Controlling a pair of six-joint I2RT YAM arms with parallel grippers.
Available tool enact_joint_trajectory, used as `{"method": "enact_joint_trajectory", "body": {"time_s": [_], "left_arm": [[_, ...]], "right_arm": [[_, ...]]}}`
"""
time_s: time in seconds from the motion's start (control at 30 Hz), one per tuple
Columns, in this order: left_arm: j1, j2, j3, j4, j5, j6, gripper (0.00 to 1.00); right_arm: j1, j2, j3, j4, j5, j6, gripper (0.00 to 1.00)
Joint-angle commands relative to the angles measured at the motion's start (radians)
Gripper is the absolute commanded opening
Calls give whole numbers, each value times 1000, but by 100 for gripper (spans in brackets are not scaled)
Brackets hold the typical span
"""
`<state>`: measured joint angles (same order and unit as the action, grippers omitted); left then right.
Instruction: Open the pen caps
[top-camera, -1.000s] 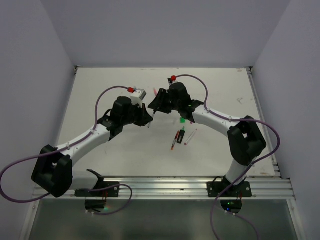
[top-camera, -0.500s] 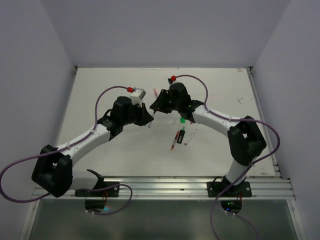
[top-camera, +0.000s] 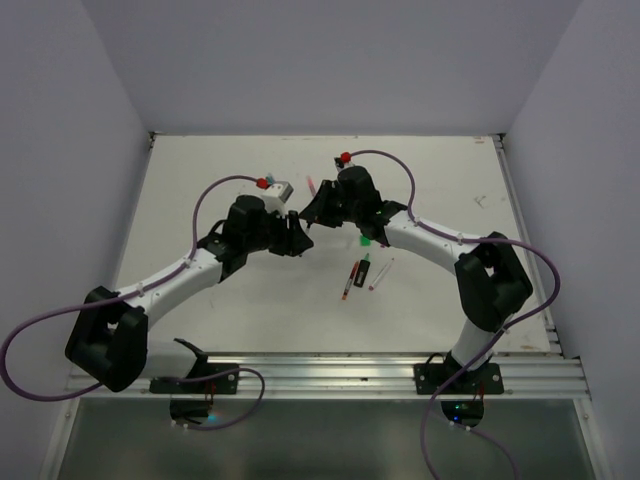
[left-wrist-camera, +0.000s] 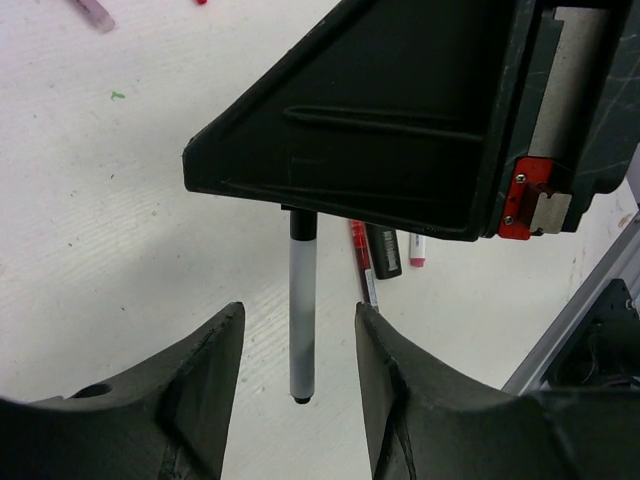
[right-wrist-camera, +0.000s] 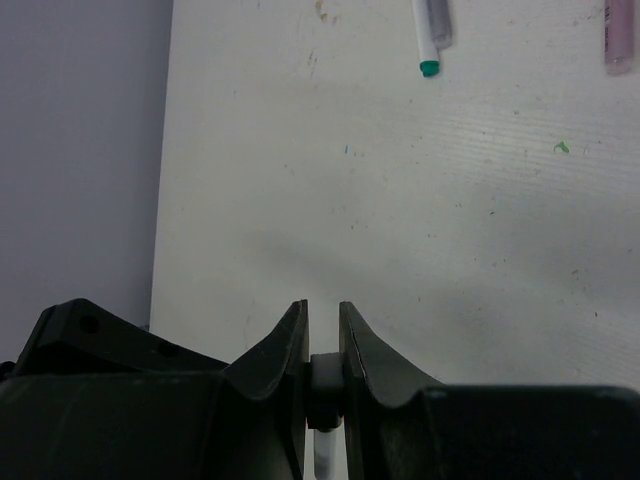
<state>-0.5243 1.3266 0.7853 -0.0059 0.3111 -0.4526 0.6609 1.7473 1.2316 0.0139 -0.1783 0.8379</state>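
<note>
Above the middle of the table (top-camera: 200, 180), the right gripper (right-wrist-camera: 322, 318) pinches a whitish pen (left-wrist-camera: 301, 300) by its black cap (left-wrist-camera: 302, 224), dangling it between the parted, empty fingers of the left gripper (left-wrist-camera: 298, 315), apparently so they can clamp it and pull.

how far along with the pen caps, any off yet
Done: nothing clearly; a small green piece lies loose on the table, possibly a cap. In hand: the right gripper is shut on the dark top of a white pen, the left gripper open around its barrel, not touching. Left: uncapping it, plus the pens lying on the table, too small to judge.
</note>
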Motion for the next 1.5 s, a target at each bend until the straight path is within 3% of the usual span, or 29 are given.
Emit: {"method": "enact_joint_trajectory", "body": {"time_s": [0.0,0.4,0.67,1.47], "left_arm": [[-3,8,-12,21,14,12,52],[-5,40,3,18,16,17,30],[-6,42,2,14,39,5,1],[-25,29,-69,-77,118,6,0]], "right_arm": [[5,-39,8,11,-4,-22,0],[6,-28,19,18,-6,-13,0],[5,-8,22,26,11,-3,0],[-198,23,216,14,97,-14,0]]}}
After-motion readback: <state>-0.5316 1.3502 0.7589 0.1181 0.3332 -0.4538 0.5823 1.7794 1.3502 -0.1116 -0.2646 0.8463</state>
